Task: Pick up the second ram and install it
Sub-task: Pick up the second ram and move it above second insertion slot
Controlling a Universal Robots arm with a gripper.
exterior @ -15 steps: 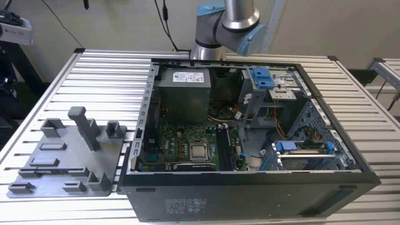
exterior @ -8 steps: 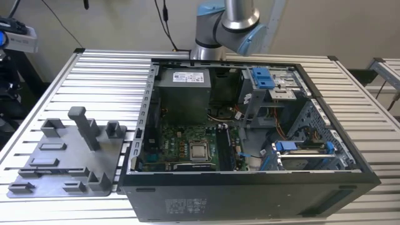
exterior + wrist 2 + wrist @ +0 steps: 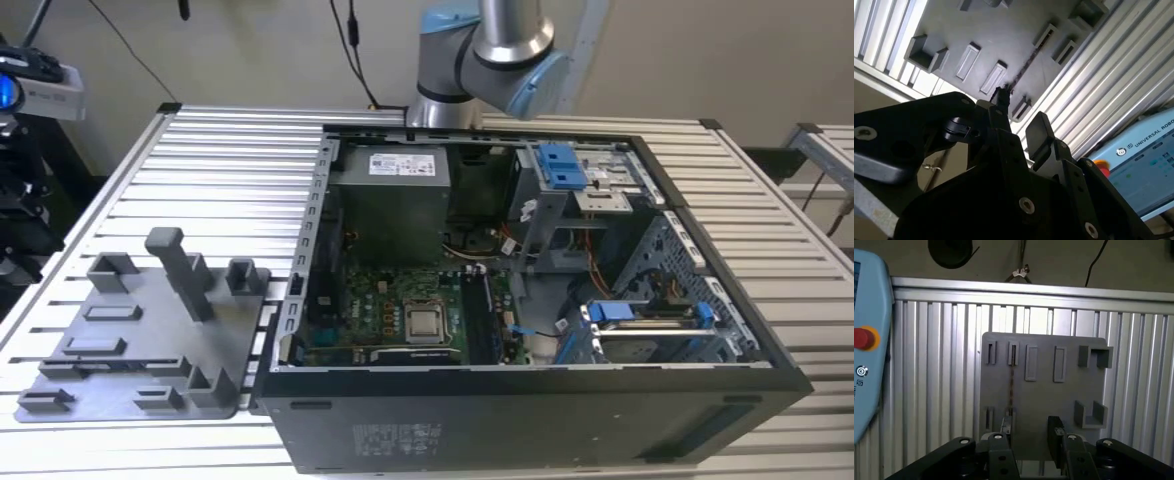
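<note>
The second ram (image 3: pixel 1010 382) is a thin dark strip standing on edge in slots of the gray tray (image 3: pixel 1069 390), which lies on the ribbed aluminium table. It also appears as a dark line (image 3: pixel 1024 65) across the tray (image 3: pixel 999 30) in the second wrist view. My gripper (image 3: pixel 1030 432) hangs well above the tray, open, with nothing between its black fingers (image 3: pixel 1056 432). One fingertip (image 3: pixel 1002 97) lines up near the ram's closer end. In the exterior view the tray (image 3: pixel 134 340) sits on the left, beside the open computer case (image 3: pixel 534 400).
Inside the case lie the motherboard (image 3: pixel 400 310) with long black slots (image 3: pixel 481 315), a power supply (image 3: pixel 394 190) and blue drive brackets (image 3: pixel 561 165). A light-blue pendant with a red button (image 3: pixel 864 340) rests at the table's edge. Upright posts (image 3: pixel 180 270) rise from the tray.
</note>
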